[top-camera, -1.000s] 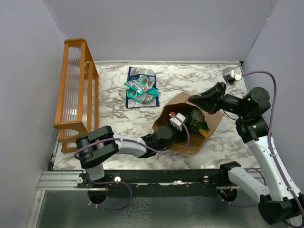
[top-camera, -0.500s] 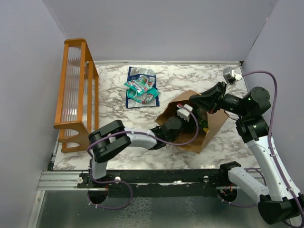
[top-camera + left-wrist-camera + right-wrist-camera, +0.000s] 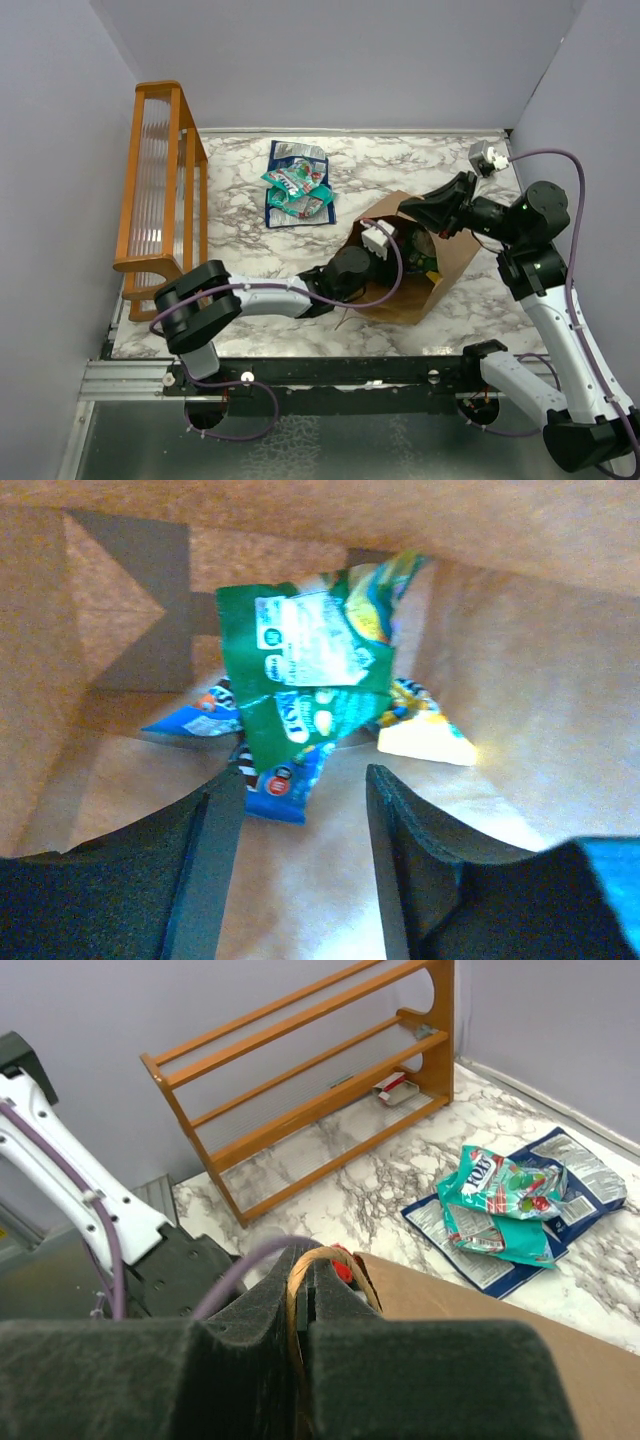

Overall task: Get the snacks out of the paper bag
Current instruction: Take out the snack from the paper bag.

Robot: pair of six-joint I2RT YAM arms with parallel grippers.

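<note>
1. Top view: the bag (image 3: 450, 262) lies on its side on the table (image 3: 240, 250), its mouth facing the left arm.
2. The left arm reaches into that mouth, so its claw is hidden inside the bag here.
3. The right claw (image 3: 408, 211) sits at the bag's far upper rim.
4. Four snacks lie on the table beyond the bag, well apart from it: two teal packets (image 3: 300, 190) on top of two dark blue packets (image 3: 290, 160).
5. The rack (image 3: 160, 190) stands far from the bag, at the table's left edge.
6. Left wrist view: the left claw (image 3: 300, 800) is released inside the bag, jaws apart with nothing between them.
7. Just past its tips, at the bag's bottom, lie a green packet (image 3: 300, 680), a blue packet (image 3: 275, 785) partly under it, and a yellow packet (image 3: 425, 735) beside them.
8. Right wrist view: the right claw (image 3: 303, 1305) is clenched on the bag's thin handle (image 3: 291, 1300), whose loop sticks out between the pads.
9. Beyond the bag's brown wall, the teal and dark blue packets lie on the table, with the rack farther off.
</note>
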